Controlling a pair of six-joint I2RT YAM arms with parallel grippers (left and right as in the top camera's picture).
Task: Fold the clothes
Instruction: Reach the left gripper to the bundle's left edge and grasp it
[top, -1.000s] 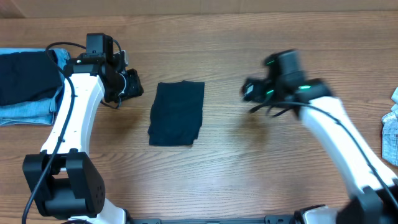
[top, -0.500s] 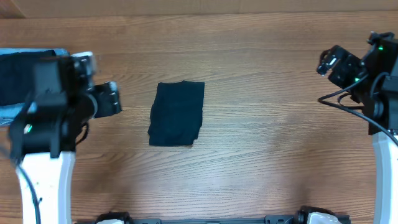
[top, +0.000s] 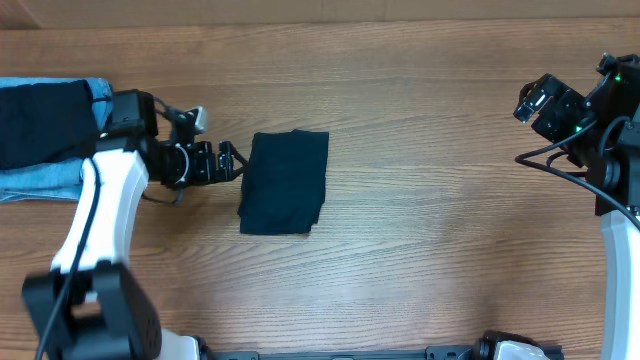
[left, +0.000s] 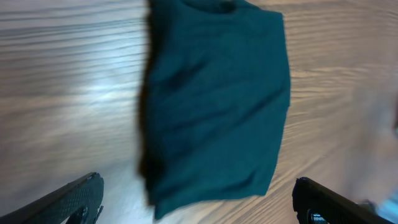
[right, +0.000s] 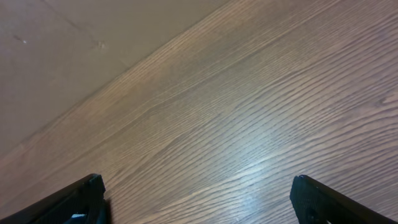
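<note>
Two arms reach in from the near edge of the wooden table (top: 420, 250), one at each side. The left gripper (top: 232, 160) is low over the wood, just beside the left edge of the one dark navy shirt (top: 285, 182). Its two fingers (left: 68, 200) are spread wide and nothing is between them; if the tips touch the cloth, I cannot tell. The shirt lies flat, folded into a neat rectangle, a little left of the table's middle. The right gripper (right: 198, 183) is well apart from the shirt, at the right side. It is also fully spread and holds nothing, with only bare wood below it. Farther back, at the left edge, there is one pile of two pieces: a dark navy piece (top: 40, 120) lying on a light blue denim piece (top: 40, 182).
</note>
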